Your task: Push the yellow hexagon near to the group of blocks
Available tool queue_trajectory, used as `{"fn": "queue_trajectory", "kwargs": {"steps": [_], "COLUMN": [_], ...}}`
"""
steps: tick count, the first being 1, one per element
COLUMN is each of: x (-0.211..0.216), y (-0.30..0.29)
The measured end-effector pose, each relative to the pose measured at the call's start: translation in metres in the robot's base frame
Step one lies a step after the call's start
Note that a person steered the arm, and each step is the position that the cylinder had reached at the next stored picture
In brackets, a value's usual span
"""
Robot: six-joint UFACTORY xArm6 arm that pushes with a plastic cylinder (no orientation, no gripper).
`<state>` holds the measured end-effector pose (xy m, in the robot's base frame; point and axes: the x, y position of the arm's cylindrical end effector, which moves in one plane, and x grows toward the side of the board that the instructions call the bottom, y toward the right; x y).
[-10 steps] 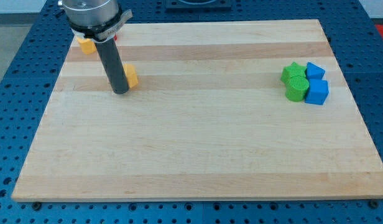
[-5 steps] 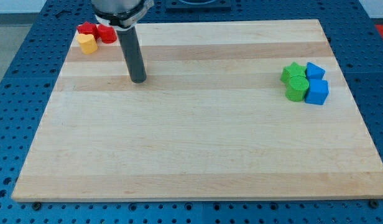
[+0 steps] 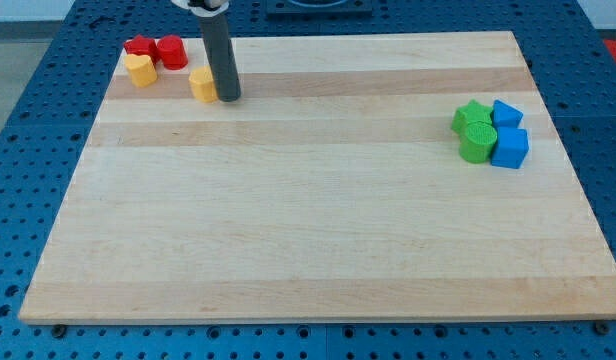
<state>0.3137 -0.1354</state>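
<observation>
The yellow hexagon (image 3: 201, 84) lies near the board's top left, just left of my rod and touching it or nearly so. My tip (image 3: 228, 98) rests on the board at the hexagon's right side. Up and to the left lie a second yellow block (image 3: 140, 70), a red block (image 3: 139, 46) and a red cylinder (image 3: 171, 52), close together. The hexagon sits a short gap to the right of them.
At the view's right, a green star (image 3: 472, 113), a green cylinder-like block (image 3: 477, 142) and two blue blocks (image 3: 506, 112) (image 3: 510, 148) sit packed together. The wooden board (image 3: 308, 230) lies on a blue perforated table.
My tip has moved up and to the right. The yellow hexagon has moved up the board, from right of the rod to its left, closer to the red and yellow blocks.
</observation>
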Motion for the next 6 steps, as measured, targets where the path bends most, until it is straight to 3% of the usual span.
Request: {"fn": "queue_trajectory", "kwargs": {"steps": [6], "x": [-0.022], "y": [-0.06]}}
